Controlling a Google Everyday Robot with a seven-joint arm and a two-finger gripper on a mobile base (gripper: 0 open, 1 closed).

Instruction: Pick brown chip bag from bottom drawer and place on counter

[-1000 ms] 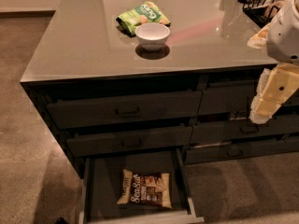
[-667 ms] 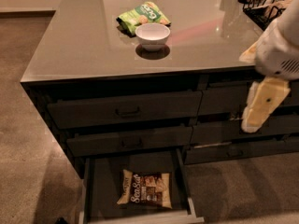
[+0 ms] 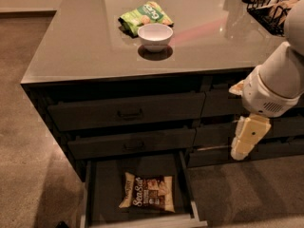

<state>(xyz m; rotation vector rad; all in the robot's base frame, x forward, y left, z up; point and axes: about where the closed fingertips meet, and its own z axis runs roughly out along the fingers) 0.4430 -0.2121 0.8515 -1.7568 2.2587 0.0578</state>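
The brown chip bag lies flat inside the open bottom drawer, which is pulled out at the foot of the cabinet island. The counter is the glossy grey top above it. My gripper hangs cream-coloured from the white arm at the right, in front of the right-hand drawers. It is to the right of the open drawer and higher than the bag, and holds nothing that I can see.
A green snack bag and a white bowl sit on the counter. A dark wire basket stands at the counter's back right. Closed drawers with bar handles are above the open one. Concrete floor surrounds the island.
My arm and gripper have moved left and a little lower, closer to the open drawer. The bag and drawer have not moved.
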